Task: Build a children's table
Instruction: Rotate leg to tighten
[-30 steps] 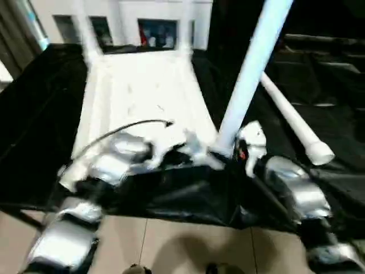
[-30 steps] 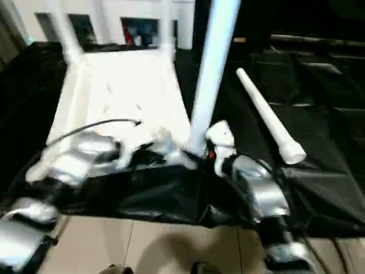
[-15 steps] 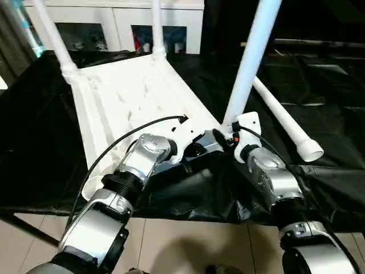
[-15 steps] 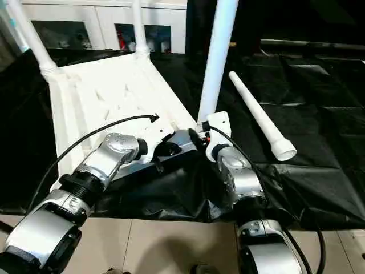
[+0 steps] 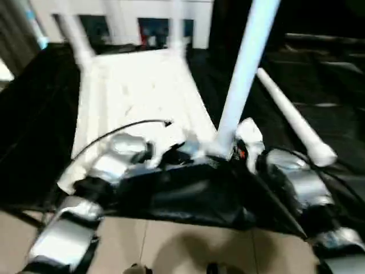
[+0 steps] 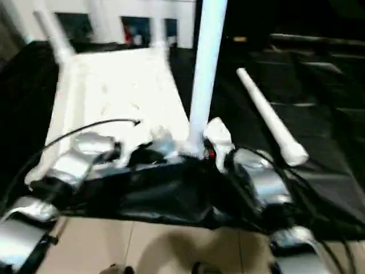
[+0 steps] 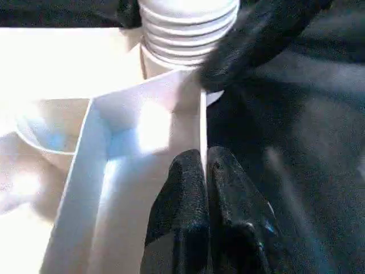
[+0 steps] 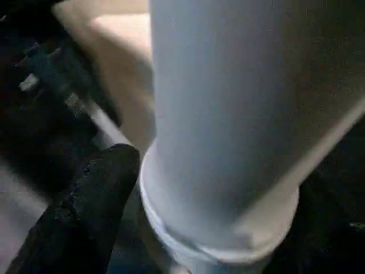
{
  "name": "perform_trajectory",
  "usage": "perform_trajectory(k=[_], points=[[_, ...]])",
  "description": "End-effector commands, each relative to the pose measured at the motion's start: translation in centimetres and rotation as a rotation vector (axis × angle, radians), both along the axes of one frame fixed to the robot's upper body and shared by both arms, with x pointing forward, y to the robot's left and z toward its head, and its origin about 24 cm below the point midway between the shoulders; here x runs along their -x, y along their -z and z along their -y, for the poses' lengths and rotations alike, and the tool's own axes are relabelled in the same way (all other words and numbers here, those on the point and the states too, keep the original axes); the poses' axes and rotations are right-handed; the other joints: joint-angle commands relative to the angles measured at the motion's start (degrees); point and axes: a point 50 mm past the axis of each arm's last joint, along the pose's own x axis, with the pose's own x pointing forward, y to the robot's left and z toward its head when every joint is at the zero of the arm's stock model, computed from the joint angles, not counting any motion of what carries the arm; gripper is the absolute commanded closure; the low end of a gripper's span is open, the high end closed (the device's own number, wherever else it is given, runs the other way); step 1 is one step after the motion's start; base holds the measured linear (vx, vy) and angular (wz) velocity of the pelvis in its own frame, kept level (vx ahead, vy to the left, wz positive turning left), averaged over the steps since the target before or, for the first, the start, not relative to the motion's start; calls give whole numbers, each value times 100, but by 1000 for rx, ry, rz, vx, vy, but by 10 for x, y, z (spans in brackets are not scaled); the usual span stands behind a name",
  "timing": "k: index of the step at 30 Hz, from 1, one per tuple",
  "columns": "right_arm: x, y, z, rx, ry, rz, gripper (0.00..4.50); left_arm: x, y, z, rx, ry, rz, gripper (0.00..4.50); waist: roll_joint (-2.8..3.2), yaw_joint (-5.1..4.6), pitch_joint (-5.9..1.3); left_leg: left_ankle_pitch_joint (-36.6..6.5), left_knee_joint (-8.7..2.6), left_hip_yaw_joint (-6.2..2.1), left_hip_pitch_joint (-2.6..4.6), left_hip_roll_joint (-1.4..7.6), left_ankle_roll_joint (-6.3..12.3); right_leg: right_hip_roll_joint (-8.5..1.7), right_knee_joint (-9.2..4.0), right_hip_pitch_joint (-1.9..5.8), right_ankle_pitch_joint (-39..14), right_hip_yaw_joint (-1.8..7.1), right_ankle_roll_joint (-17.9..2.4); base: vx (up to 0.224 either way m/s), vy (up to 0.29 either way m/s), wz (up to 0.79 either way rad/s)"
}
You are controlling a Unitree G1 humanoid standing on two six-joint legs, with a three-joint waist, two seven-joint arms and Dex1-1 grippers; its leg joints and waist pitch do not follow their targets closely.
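Note:
The white tabletop lies upside down on black cloth, with two legs standing in its far corners. A third leg stands upright at the near right corner, its ribbed end at the corner socket. My right gripper is shut around the base of this leg; one black finger presses beside the collar. My left gripper is shut on the thin rim wall of the tabletop just beside that corner. A fourth leg lies loose on the cloth to the right.
Black cloth covers the work surface, bunched in folds at the near edge under my forearms. Tiled floor shows below it. White cabinets stand behind the far end.
The whole picture has shifted and shaken with the head. Both grippers keep their holds and the upright leg stays at the near right corner.

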Motion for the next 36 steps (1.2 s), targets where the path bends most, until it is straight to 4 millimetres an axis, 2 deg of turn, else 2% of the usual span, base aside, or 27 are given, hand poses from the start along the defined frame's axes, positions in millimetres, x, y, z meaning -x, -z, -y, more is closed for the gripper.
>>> perform_trajectory(k=[1, 5, 9, 10, 11, 12, 16, 17, 20, 22, 23, 25, 26, 27, 28, 29, 31, 32, 33, 35, 36], points=[[5, 0, 1, 3, -52, -20, 69, 6, -6, 6, 27, 87, 9, 450, -29, 21, -508, -272, -297, -22, 75, 163, 872, -315, -186, 412, 249, 237, -1816, 0, 0, 0], [6, -4, 0, -29, -60, -19, 69, 8, -7, -1, 25, 96, 3, 450, -32, 52, -475, -610, -320, -7, 81, 153, 594, -325, -245, 392, -370, 259, -1673, 0, 0, 0], [5, -7, -3, -62, -67, -18, 84, 8, -7, -4, 21, 93, 0, 450, -41, 49, -481, -704, -321, -13, 78, 129, 453, -332, -269, 397, -616, 270, -1521, 0, 0, 0], [5, -7, -4, -71, -68, -16, 84, 8, -6, -4, 21, 93, -1, 450, -41, 50, -481, -669, -320, -15, 74, 126, 442, -332, -266, 398, -593, 272, -1505, 0, 0, 0], [7, -5, -6, -76, -78, -22, 97, 8, -6, -4, 24, 93, -4, 450, -61, 52, -488, -597, -317, -19, 69, 126, 456, -328, -247, 401, -524, 273, -1502, 0, 0, 0], [8, -4, -6, -76, -83, -27, 119, 9, -6, -4, 24, 94, -5, 450, -56, 47, -491, -543, -312, -19, 65, 121, 470, -320, -243, 398, -463, 269, -1503, 0, 0, 0], [12, 3, -6, -63, -91, -54, 139, 9, -6, -3, 23, 89, -7, 450, -70, 49, -492, -424, -301, -17, 54, 116, 555, -314, -218, 401, -260, 266, -1541, 0, 0, 0], [13, 4, -6, -61, -91, -55, 162, 9, -6, -3, 22, 88, -6, 450, -65, 50, -493, -431, -300, -18, 56, 115, 561, -316, -221, 400, -285, 264, -1536, 0, 0, 0], [14, 10, -6, -49, -50, -72, 168, 7, -4, -3, 10, 58, -1, 450, -66, 49, -486, -488, -303, -17, 62, 116, 544, -319, -241, 393, -413, 266, -1502, 0, 0, 0], [13, 20, -7, -42, 40, -91, 174, 2, -1, -1, -7, -2, 14, 450, -62, 31, -459, -604, -316, -19, 61, 109, 464, -316, -278, 374, -652, 269, -1438, 0, 0, 0], [11, 24, -8, -41, 94, -97, 174, 0, 0, 0, -11, -31, 23, 450, -63, 26, -452, -684, -324, -22, 68, 107, 424, -318, -295, 372, -784, 266, -1412, 0, 0, 0], [7, 32, -10, -56, 224, -112, 175, -6, 1, 7, -18, -103, 37, 450, -64, -4, -392, -1102, -361, -20, 123, 104, 205, -320, -399, 321, -1561, 270, -1241, 0, 0, 0], [4, 35, -12, -66, 301, -113, 175, -10, 2, 11, -20, -147, 45, 450, -66, -12, -384, -1218, -365, -30, 131, 94, 149, -326, -422, 321, -1801, 264, -1172, 0, 0, 0], [-3, 40, -17, -82, 443, -111, 175, -19, 4, 20, -32, -274, 49, 450, -77, -44, -373, -1360, -385, -60, 143, 78, -12, -333, -470, 325, -2342, 255, -967, 0, 0, 0], [-3, 40, -17, -82, 443, -111, 175, -19, 4, 20, -32, -274, 49, 450, -75, -69, -363, -1427, -388, -49, 156, 70, -38, -320, -487, 296, -2454, 259, -928, 0, 0, 0], [-8, 42, -19, -92, 540, -123, 175, -23, 4, 26, -27, -344, 53, 450, -77, -102, -347, -1538, -390, -55, 173, 54, -62, -313, -531, 286, -2675, 251, -846, 0, 0, 0], [-14, 47, -27, -111, 668, -167, 175, -28, 4, 40, -17, -419, 58, 450, -70, -127, -365, -1501, -392, -68, 156, 36, -56, -316, -550, 299, -2742, 241, -777, 0, 0, 0], [-14, 47, -29, -112, 675, -170, 175, -29, 3, 42, -14, -424, 61, 450, -66, -131, -373, -1491, -394, -78, 160, 42, -53, -325, -553, 300, -2722, 238, -778, 0, 0, 0], [-16, 48, -34, -114, 685, -174, 175, -29, 2, 48, -7, -432, 68, 450, -71, -136, -369, -1440, -400, -79, 125, 31, -5, -311, -559, 324, -2624, 224, -757, 0, 0, 0], [-19, 41, -53, -131, 627, -139, 175, -28, -1, 64, 11, -385, 81, 450, -27, -123, -377, -1441, -410, -81, 137, 45, 44, -314, -556, 318, -2364, 224, -814, 0, 0, 0], [-20, 37, -59, -158, 601, -126, 175, -27, -2, 67, 15, -361, 82, 450, -44, -128, -381, -1477, -419, -81, 127, 52, 92, -314, -546, 335, -2193, 221, -881, 0, 0, 0]])
